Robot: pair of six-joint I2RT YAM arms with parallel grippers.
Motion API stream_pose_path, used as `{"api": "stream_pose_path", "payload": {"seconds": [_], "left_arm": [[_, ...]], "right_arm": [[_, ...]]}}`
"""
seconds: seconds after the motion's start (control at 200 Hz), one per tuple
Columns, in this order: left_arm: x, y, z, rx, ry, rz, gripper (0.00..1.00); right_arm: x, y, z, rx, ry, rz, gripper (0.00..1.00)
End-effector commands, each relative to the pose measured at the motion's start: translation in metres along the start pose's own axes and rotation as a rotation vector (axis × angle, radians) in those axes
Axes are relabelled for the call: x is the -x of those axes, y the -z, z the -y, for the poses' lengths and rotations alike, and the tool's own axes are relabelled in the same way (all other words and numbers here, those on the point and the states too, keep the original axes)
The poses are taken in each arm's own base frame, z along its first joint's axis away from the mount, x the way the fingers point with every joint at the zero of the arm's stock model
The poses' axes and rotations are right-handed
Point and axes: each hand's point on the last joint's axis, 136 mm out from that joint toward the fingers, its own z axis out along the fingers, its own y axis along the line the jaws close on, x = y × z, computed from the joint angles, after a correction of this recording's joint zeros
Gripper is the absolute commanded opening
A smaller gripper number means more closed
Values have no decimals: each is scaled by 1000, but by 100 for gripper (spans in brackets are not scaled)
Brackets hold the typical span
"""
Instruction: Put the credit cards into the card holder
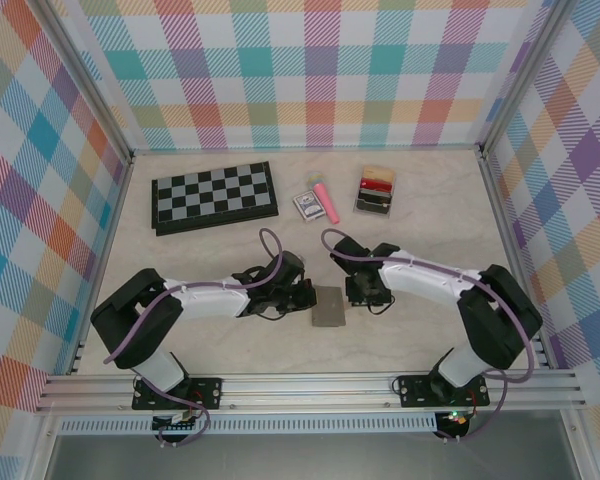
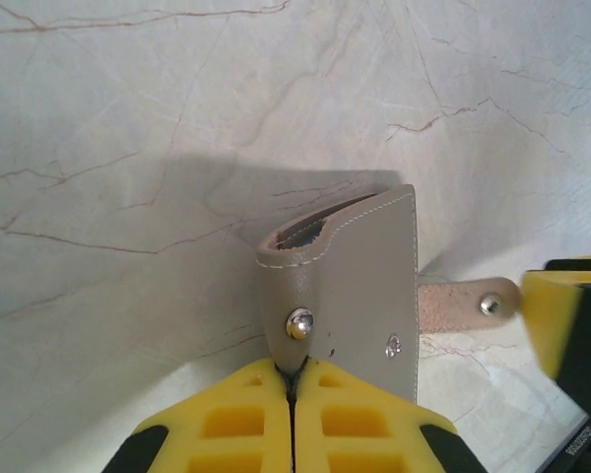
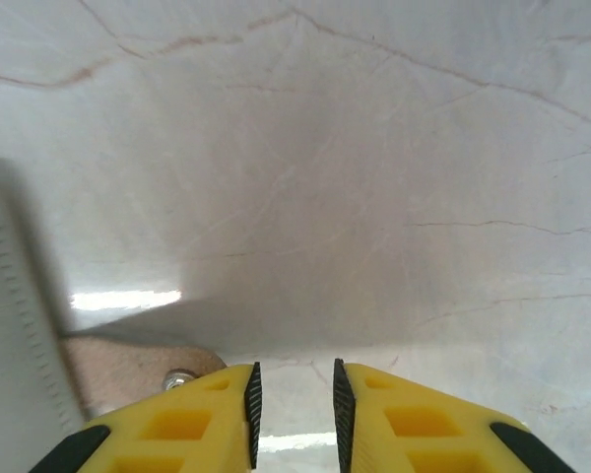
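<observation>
**Left hand pinches the card holder, right hand waits next to it**

The left hand (image 2: 294,379) has its two yellow fingers pressed together on the near edge of the card holder (image 2: 360,286). I think it pins the holder so it cannot slide while the other hand works. The holder lies flat on the counter (image 1: 430,240), near the front, between the two hands. Its top pocket gapes a little. Its strap (image 2: 463,305) with the shiny snap sticks out to the side, undone.

The right hand (image 3: 294,404) is just beside that strap. Its fingers are a little apart, with nothing between them.

The credit cards (image 1: 378,186) are well apart from the holder. They stand in a small rack (image 1: 373,207) at the back of the counter, and none is picked up yet.

Beside the rack lie a little card box (image 1: 307,205) and a pink thing (image 1: 326,200). A chessboard (image 1: 215,197) sits at the back left. Nothing lies between the rack and the holder. The loose strap could get in the way when a card comes in.
</observation>
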Motion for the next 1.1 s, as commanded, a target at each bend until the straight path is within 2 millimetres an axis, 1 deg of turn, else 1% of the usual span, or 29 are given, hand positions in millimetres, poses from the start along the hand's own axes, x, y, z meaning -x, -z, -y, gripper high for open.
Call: {"api": "stream_pose_path", "payload": {"seconds": [0.0, 0.115, 0.23, 0.285, 0.445, 0.475, 0.545, 0.625, 0.79, 0.875, 0.95, 1.035, 1.095], "left_arm": [[-1, -2, -5, 40, -26, -12, 5], [0, -2, -4, 36, -27, -13, 5], [0, -1, -3, 30, -27, -12, 5], [0, -1, -3, 30, -25, -11, 5], [0, -1, -3, 29, -24, -12, 5], [-1, 0, -3, 30, -24, -13, 5], [-1, 0, -4, 33, -26, -13, 5], [-1, -1, -5, 36, -28, -13, 5], [-2, -3, -5, 38, -36, -22, 6], [-2, -4, -7, 45, -41, -24, 6], [-1, -3, -9, 53, -40, -19, 6], [1, -2, -16, 77, -31, -13, 8], [3, -2, -19, 87, -23, -11, 11]], "right_arm": [[7, 19, -10, 75, -3, 22, 30], [8, 21, -24, 152, 22, 26, 34], [5, 17, -36, 189, 51, -13, 38], [3, 13, -38, 192, 62, -32, 39], [-6, 1, -26, 134, 60, -56, 40], [-7, -2, -23, 118, 63, -57, 42], [-9, -9, -11, 45, 55, -60, 40], [-8, -18, -3, 12, 47, -55, 39], [-8, -36, -8, -2, 46, -84, 37], [-10, -40, -4, -26, 39, -97, 35], [-15, -42, 5, -71, 28, -106, 35], [-20, -45, 14, -113, 36, -128, 35], [-24, -45, 14, -118, 42, -147, 35]]}}
